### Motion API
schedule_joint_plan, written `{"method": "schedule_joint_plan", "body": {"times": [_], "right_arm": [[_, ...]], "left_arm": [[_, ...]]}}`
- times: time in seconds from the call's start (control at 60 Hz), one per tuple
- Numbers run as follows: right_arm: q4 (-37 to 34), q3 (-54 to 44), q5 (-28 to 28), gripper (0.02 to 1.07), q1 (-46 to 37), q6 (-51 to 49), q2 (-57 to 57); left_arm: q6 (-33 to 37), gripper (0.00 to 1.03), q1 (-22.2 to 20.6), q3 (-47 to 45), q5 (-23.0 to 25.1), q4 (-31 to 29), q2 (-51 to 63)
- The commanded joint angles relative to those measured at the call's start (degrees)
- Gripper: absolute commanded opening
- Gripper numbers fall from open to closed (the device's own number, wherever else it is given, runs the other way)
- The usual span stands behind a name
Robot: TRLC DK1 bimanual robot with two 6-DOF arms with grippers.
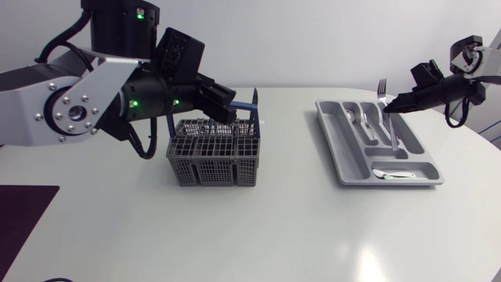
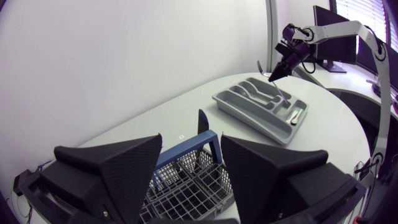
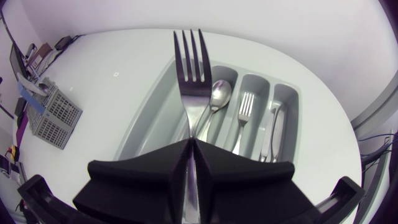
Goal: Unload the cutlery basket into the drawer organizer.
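Fork (image 3: 191,81) is gripped by its handle between the closed fingers of the right tool (image 3: 191,149) and is held tines up over the drawer organizer (image 1: 333,149) at the right of the head frame. A spoon (image 3: 217,96) and a smaller fork (image 3: 245,106) are seen lying in the organizer's long compartments. At centre left the cutlery basket (image 1: 211,153) stands on the counter (image 1: 274,227). Its blue handle (image 1: 255,100) is seen between the wide-apart, open fingers of the left tool (image 2: 191,158).

Bright even light, soft shadows
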Motion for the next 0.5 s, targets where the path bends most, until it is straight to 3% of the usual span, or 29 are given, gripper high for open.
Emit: {"method": "schedule_joint_plan", "body": {"times": [0.0,0.483], "right_arm": [[-1.09,5.75,0.79,0.14,-0.29,1.04,4.44],[-6.54,24.56,1.93,0.14,-0.91,8.42,20.52]], "left_arm": [[1.62,0.72,0.43,-2.04,-0.39,-0.78,-1.24],[2.15,0.74,0.43,-3.36,-0.39,-1.49,-2.3]]}}
